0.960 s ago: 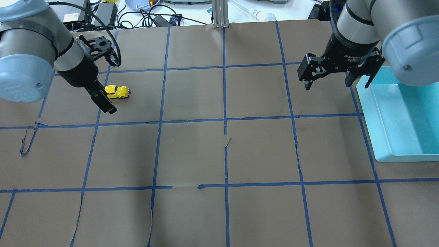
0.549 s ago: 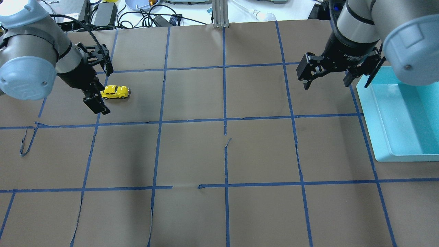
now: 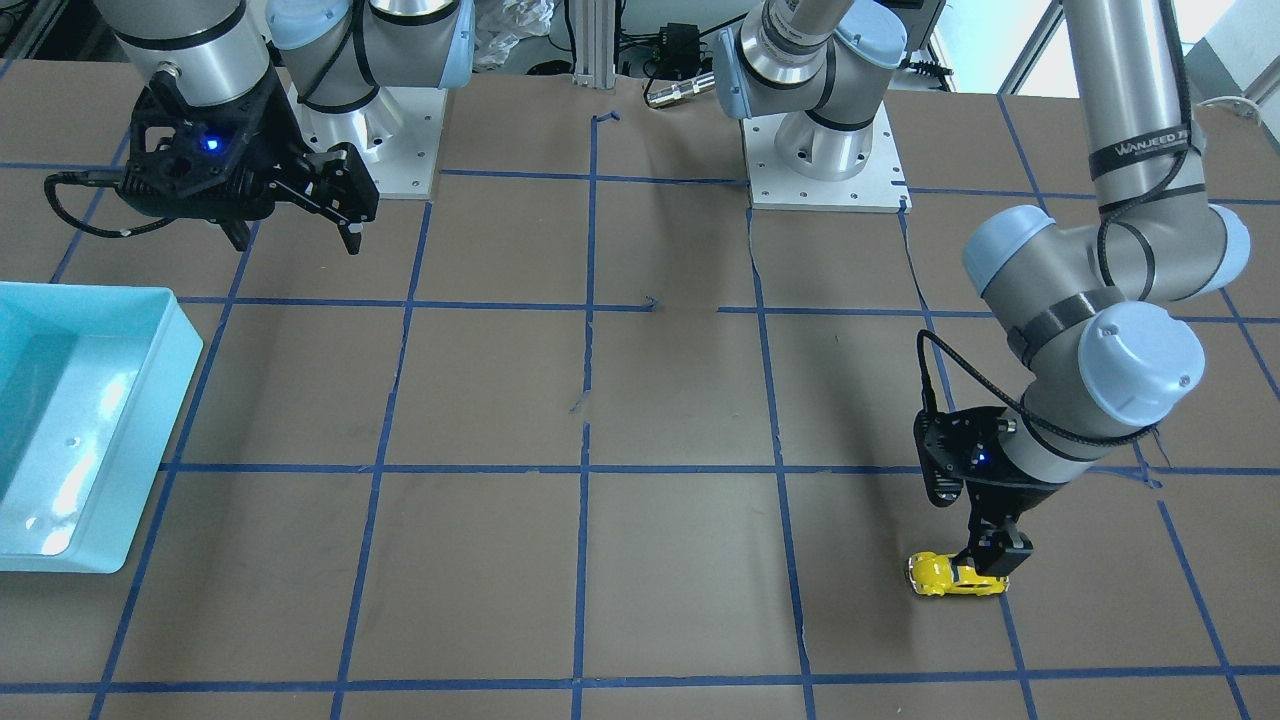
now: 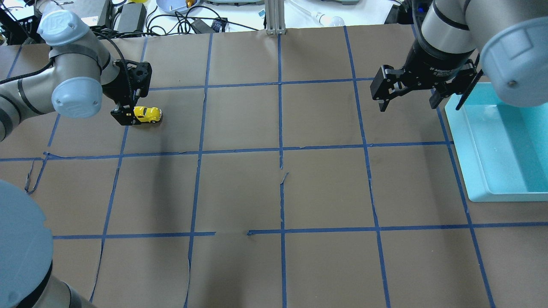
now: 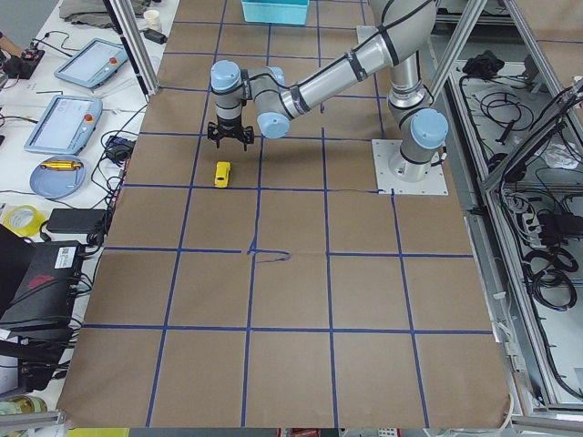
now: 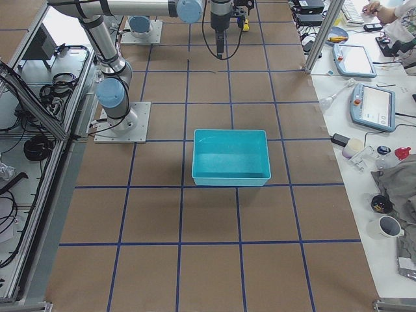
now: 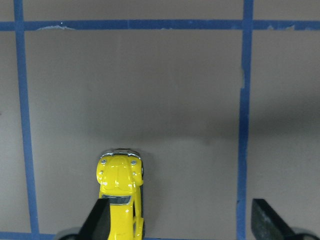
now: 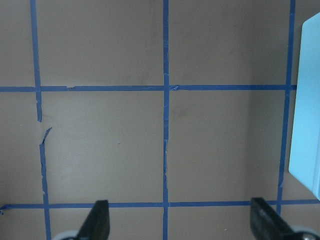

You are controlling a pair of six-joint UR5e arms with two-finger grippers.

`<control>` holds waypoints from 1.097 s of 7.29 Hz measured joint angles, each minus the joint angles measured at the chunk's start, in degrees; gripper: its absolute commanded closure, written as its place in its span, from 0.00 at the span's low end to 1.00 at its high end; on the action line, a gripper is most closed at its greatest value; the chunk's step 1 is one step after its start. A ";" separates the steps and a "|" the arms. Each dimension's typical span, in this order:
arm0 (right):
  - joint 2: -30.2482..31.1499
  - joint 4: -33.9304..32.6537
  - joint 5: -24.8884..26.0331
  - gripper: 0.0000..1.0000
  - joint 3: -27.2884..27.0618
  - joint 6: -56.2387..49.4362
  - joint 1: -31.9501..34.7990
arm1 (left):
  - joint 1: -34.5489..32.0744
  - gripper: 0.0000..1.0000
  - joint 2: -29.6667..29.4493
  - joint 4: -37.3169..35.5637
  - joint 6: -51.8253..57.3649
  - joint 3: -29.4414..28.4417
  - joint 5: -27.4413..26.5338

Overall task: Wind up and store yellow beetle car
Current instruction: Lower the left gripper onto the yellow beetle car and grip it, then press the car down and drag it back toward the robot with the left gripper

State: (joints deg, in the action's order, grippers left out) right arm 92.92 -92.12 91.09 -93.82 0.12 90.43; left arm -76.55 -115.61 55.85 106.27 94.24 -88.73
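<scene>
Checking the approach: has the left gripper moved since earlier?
Yes: the left gripper went from near the tape line toward the yellow beetle car.

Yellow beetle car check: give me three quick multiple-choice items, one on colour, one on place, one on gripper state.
1. The rectangular plastic tray is: A) red; B) light blue; C) green.
2. The small glossy yellow beetle car sits: A) in that tray; B) on the brown paper table; C) on a shelf.
3. The left gripper is: A) open; B) shut on the car; C) out of view.
Answers: B, overhead view shows it; B, wheels on paper; A, wrist view shows fingers apart, car beside one.
</scene>
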 measured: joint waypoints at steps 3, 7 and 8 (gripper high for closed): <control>0.18 0.06 0.05 0.00 -0.26 -0.03 0.01 | 0.68 0.00 -5.51 -0.35 2.48 -3.75 -0.10; 0.25 0.06 0.20 0.00 -0.15 -0.44 -0.04 | 1.89 0.10 -8.37 -0.89 2.73 -4.31 -0.20; 0.17 -0.07 0.42 0.00 -0.25 -0.45 -0.07 | 1.91 0.13 -8.44 -0.96 2.67 -4.30 -0.21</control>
State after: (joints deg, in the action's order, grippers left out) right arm 93.09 -92.19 91.51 -94.07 -0.33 90.36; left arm -74.64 -124.05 54.89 108.94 89.95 -88.94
